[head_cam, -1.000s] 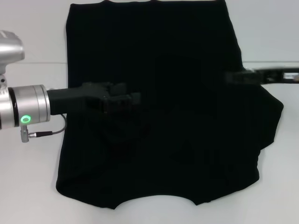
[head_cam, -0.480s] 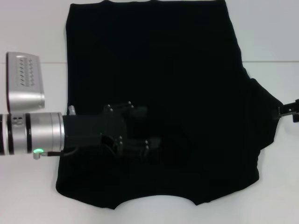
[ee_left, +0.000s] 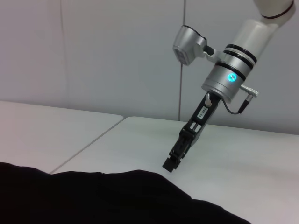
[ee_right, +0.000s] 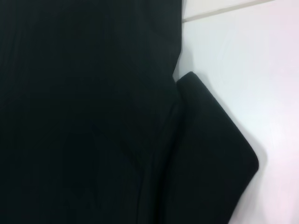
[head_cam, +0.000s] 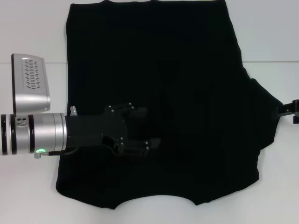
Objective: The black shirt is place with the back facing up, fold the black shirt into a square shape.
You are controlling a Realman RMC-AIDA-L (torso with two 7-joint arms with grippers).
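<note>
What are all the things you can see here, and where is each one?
black shirt: one, black, spread flat over the middle of the table, right sleeve sticking out at the right side.
table: one, white, under the shirt, with a seam line running across it.
wall: white panels, behind the table in the left wrist view.
left gripper: one, black on a silver arm, over the shirt's left half, fingers spread apart.
right gripper: one, black on a silver and white arm, off the shirt's right edge, tip just above the table by the right sleeve.
</note>
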